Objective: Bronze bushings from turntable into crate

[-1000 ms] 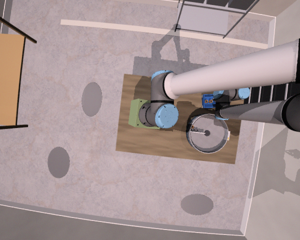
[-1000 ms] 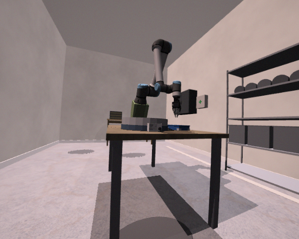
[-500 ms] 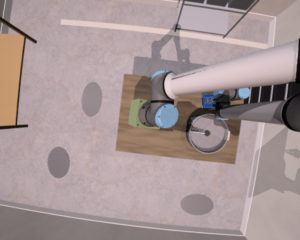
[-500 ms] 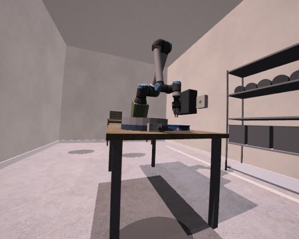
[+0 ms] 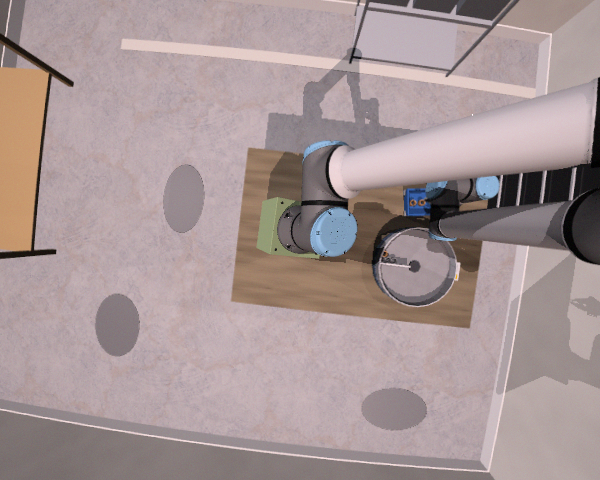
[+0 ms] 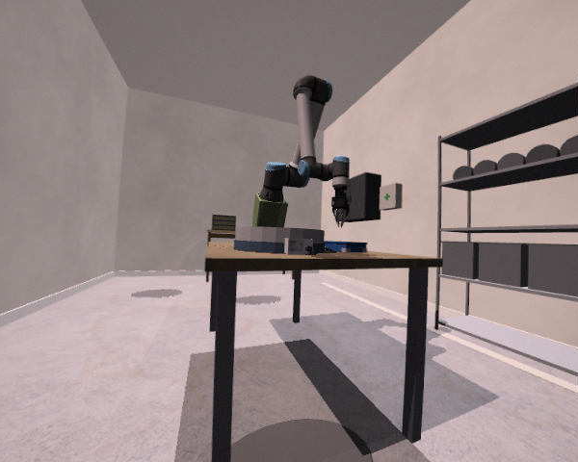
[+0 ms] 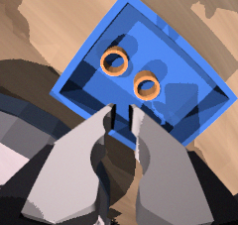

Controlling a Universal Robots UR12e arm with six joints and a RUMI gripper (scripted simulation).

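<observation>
The blue crate (image 5: pixel 417 212) (image 6: pixel 346 245) (image 7: pixel 144 43) holds two bronze bushings, one bushing (image 5: pixel 413 203) (image 7: pixel 114 61) beside the other bushing (image 5: pixel 422 203) (image 7: pixel 147 85), both upright. My gripper (image 6: pixel 339 224) (image 7: pixel 122 106) is shut with only a narrow gap and nothing visible between the tips. It hangs above the crate's edge, pointing down; the arm hides it in the top view. The round grey turntable (image 5: pixel 430 276) (image 6: pixel 279 233) (image 7: pixel 17 131) has a bronze bushing (image 5: pixel 385 254) near its left wall. Small grey pieces, apparently steel bushings (image 5: pixel 392 259), sit close beside it; their number is unclear.
The turntable's raised wall stands beside the crate. A thin white bar (image 5: pixel 395 265) reaches from its hub towards the left wall. A green robot base block (image 5: pixel 269 227) (image 6: pixel 269 213) stands on the wooden table (image 5: pixel 290 289). A small control box (image 6: pixel 298 245) is at the turntable's front.
</observation>
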